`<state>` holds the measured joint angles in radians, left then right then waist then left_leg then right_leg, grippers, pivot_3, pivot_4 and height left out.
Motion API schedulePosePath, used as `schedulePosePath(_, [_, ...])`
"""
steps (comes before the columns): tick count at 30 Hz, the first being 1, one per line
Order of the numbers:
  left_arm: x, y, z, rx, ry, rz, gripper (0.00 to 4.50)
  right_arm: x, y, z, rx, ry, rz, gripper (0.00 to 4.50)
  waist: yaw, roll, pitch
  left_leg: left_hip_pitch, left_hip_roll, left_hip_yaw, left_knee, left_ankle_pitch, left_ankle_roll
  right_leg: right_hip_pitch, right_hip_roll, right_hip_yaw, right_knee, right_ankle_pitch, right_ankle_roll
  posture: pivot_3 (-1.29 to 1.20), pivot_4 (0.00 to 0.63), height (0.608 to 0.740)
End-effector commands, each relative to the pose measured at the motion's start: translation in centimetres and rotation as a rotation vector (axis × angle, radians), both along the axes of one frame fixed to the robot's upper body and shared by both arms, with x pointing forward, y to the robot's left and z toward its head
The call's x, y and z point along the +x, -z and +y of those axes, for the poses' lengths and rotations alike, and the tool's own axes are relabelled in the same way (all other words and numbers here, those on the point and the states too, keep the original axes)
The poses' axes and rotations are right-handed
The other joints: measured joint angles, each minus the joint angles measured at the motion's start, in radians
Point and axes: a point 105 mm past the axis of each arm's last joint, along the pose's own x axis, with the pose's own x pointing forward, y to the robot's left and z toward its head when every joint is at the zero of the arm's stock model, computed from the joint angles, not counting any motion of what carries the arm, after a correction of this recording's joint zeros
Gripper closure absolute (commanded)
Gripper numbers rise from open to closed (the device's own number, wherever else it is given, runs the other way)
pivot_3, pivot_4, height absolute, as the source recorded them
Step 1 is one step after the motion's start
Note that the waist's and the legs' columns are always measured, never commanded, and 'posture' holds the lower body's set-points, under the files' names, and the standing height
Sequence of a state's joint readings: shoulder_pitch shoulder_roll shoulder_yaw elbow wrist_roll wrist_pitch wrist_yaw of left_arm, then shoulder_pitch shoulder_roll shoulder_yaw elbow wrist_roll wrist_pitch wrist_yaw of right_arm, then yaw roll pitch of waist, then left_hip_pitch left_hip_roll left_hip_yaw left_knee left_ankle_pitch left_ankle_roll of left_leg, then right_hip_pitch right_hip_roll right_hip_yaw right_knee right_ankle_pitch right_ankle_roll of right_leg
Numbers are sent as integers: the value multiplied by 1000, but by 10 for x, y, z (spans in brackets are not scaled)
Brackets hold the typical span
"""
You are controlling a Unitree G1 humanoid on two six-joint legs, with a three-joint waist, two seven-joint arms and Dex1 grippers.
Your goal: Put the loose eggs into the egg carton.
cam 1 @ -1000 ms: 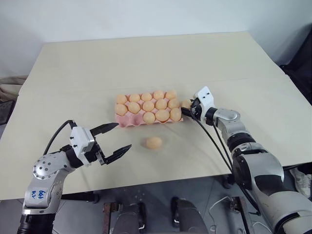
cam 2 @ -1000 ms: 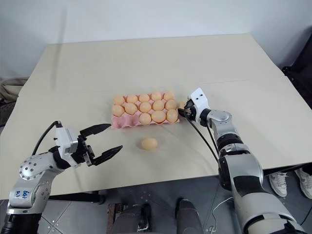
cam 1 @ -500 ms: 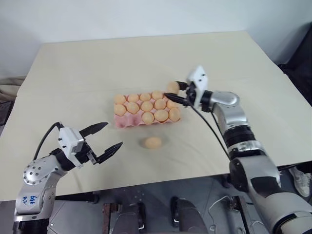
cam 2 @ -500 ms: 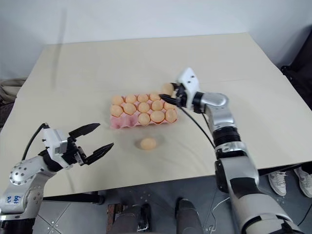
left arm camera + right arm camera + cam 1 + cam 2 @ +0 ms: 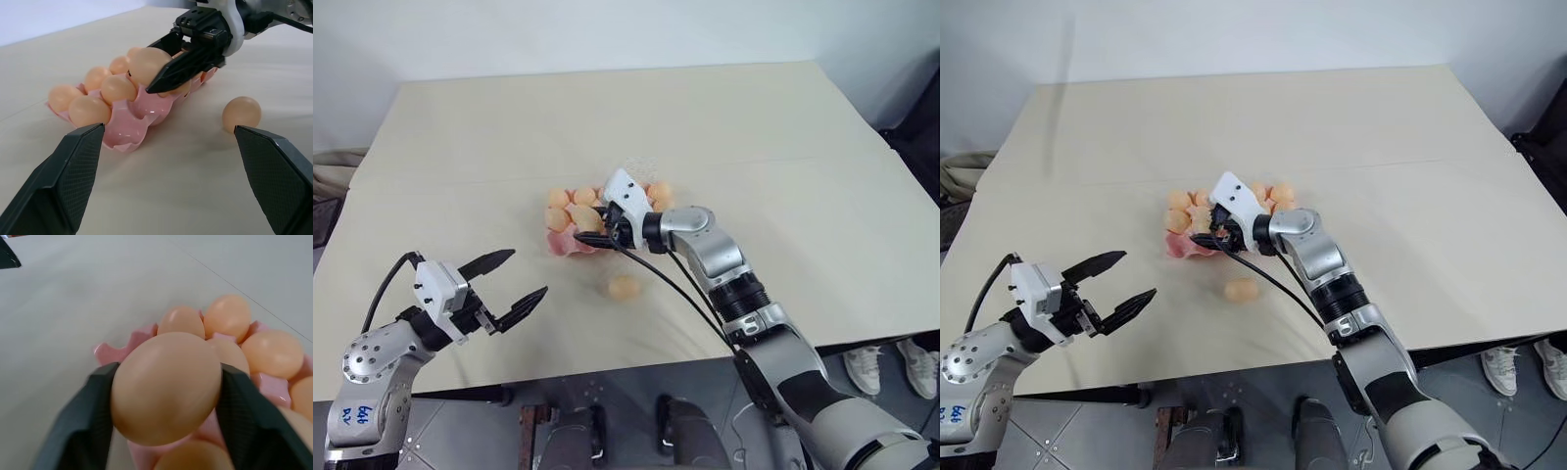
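Holding one egg (image 5: 166,387) between its two black fingers (image 5: 93,411), the right gripper (image 5: 597,221) hangs over the near-left part of the carton (image 5: 132,131). Fingers sit on opposite sides of the egg, clamped to its width; the egg is above the cups, not seated. Whether it touches the eggs under it: cannot tell.

Carton lies on the table (image 5: 754,127), about mid-table, long side running left to right. Most cups filled with eggs. The near-left corner cups look empty in the left wrist view; the arm hides part of the tray in the eye views, so no count made.

One loose egg (image 5: 624,287) rests on the table just near of the carton, apart from it.

Left gripper (image 5: 507,282) is near-left of the carton, well apart from it, level, aimed toward the carton and the loose egg. Fingers (image 5: 63,181) spread wide, nothing between them.
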<state>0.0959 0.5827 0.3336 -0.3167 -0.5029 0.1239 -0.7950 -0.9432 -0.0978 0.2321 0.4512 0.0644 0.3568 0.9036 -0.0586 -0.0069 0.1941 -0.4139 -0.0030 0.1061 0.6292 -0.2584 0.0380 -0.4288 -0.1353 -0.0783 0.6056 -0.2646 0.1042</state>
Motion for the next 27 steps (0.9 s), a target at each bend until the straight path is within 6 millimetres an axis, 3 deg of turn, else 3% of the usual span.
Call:
schedulePosePath(1, [-4,-10,-6,-8,13,-42,0,-12,-21,10,66,-61,-43,288,-3,0,0,0,0,1,0,0,0,0,0,0,0,0,0,0,150,740])
schedulePosePath(2, [-3,-11,-7,-9,17,-44,0,-14,-25,10,85,-75,-50,7,-2,0,0,1,1,1,0,0,0,0,1,0,0,0,0,0,150,740])
schedulePosePath(8, [0,-13,-14,-6,50,-46,0,-23,-53,-12,179,-104,-120,7,5,0,0,1,1,2,1,0,0,0,0,0,0,0,0,0,150,740])
schedulePosePath(11, [0,-12,-20,-2,76,-43,0,-30,-57,-50,210,-108,-155,7,22,-1,-1,1,0,2,1,0,0,1,0,0,0,0,0,0,150,740])
schedulePosePath(16, [6,-9,-23,17,90,-29,0,-34,-43,-123,194,29,-143,7,32,-2,-1,0,0,3,1,-2,3,2,-1,-2,-4,0,0,0,150,740])
schedulePosePath(21, [11,-4,-23,30,122,2,0,-54,-20,-186,126,144,-145,7,31,-2,-1,2,2,10,1,-3,4,2,1,-8,-6,0,0,0,150,740])
schedulePosePath(27, [14,3,-22,45,174,59,0,-81,14,-236,16,272,-157,7,33,-2,-1,8,3,15,3,-7,10,6,1,-8,-10,1,0,0,150,740])
